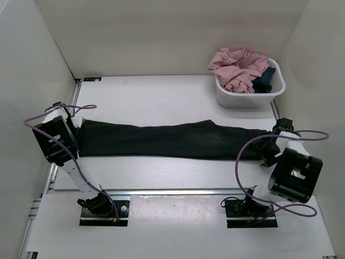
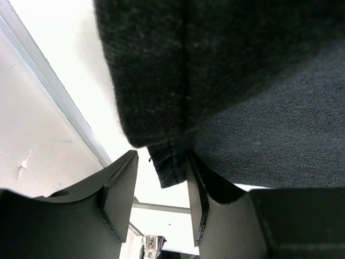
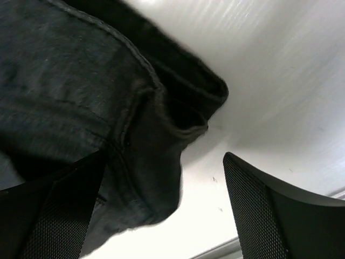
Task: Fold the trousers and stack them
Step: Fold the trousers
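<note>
The black trousers [image 1: 172, 140] lie flat across the table, folded lengthwise into a long strip from left to right. My left gripper [image 1: 74, 128] is at their left end. In the left wrist view the gripper [image 2: 159, 199] is open, with a hem corner of the trousers [image 2: 170, 167] hanging between the fingers [image 2: 121, 194] and against the right one. My right gripper [image 1: 274, 141] is at the right end. In the right wrist view the gripper [image 3: 161, 210] is wide open, with the seamed end of the trousers [image 3: 140, 162] lying between the fingers [image 3: 269, 210], unclamped.
A white tub [image 1: 245, 100] stands at the back right, holding a pink garment [image 1: 237, 67] and a small dark blue garment [image 1: 264, 82]. White walls enclose the table on three sides. A metal rail [image 1: 178, 191] runs along the near edge.
</note>
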Controlling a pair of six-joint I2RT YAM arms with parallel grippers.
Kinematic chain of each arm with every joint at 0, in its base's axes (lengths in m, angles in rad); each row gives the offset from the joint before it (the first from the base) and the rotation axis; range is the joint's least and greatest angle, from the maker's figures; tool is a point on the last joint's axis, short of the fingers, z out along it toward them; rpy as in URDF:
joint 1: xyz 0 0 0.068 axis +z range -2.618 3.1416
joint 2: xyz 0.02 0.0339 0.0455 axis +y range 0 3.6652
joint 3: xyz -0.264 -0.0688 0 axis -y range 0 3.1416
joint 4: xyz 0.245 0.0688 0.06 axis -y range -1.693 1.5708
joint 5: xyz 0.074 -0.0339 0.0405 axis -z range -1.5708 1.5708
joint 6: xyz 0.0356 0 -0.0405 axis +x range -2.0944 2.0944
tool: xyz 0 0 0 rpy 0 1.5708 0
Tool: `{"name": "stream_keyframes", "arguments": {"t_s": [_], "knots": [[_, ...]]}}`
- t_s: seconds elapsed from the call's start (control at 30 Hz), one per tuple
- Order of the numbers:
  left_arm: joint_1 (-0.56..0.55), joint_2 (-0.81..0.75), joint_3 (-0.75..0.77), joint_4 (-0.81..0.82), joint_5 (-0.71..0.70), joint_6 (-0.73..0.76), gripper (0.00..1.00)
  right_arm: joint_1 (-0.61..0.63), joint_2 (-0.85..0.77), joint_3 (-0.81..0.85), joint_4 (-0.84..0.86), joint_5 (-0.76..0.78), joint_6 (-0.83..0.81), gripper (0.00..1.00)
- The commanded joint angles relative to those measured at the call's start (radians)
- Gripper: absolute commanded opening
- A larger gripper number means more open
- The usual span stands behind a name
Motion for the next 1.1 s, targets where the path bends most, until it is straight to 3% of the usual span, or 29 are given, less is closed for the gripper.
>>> {"name": "stream_keyframes", "arguments": {"t_s": [0.0,0.1,0.2,0.23,0.33,0.37,0.43,0.6,0.83,0.93,1.07], "knots": [[0.007,-0.053,0.002,-0.001,-0.018,-0.014,0.53,0.0,0.07,-0.011,0.101,-0.019,0.083,0.94],[0.007,-0.053,0.002,-0.001,-0.027,-0.023,0.53,0.0,0.142,-0.011,0.13,-0.019,0.093,0.94],[0.007,-0.053,0.002,-0.01,-0.027,-0.032,0.53,0.0,0.222,-0.001,0.158,-0.019,0.093,0.8],[0.007,-0.053,0.002,-0.01,-0.027,-0.043,0.53,0.0,0.257,-0.001,0.167,-0.028,0.102,0.63],[0.007,-0.065,0.002,-0.022,-0.004,-0.043,0.56,0.0,0.28,-0.001,0.178,-0.008,0.102,0.35],[0.007,-0.078,0.014,-0.036,0.008,-0.043,0.56,-0.009,0.28,-0.001,0.178,-0.008,0.102,0.14],[0.007,-0.092,0.055,-0.061,0.077,-0.043,0.64,-0.018,0.265,-0.001,0.189,0.016,0.077,0.0],[0.007,-0.102,0.169,-0.157,0.24,-0.029,0.66,-0.038,0.152,0.03,0.153,0.096,0.01,0.0],[-0.074,-0.02,0.169,-0.141,0.183,-0.1,0.66,-0.006,0.012,0.235,0.012,0.335,-0.148,0.0],[-0.109,-0.011,0.16,-0.119,0.201,-0.129,0.66,0.142,-0.029,0.289,-0.022,0.433,-0.217,0.0],[-0.167,-0.011,0.128,-0.108,0.261,-0.138,0.67,0.493,-0.042,0.366,-0.123,0.696,-0.236,0.0]]}}
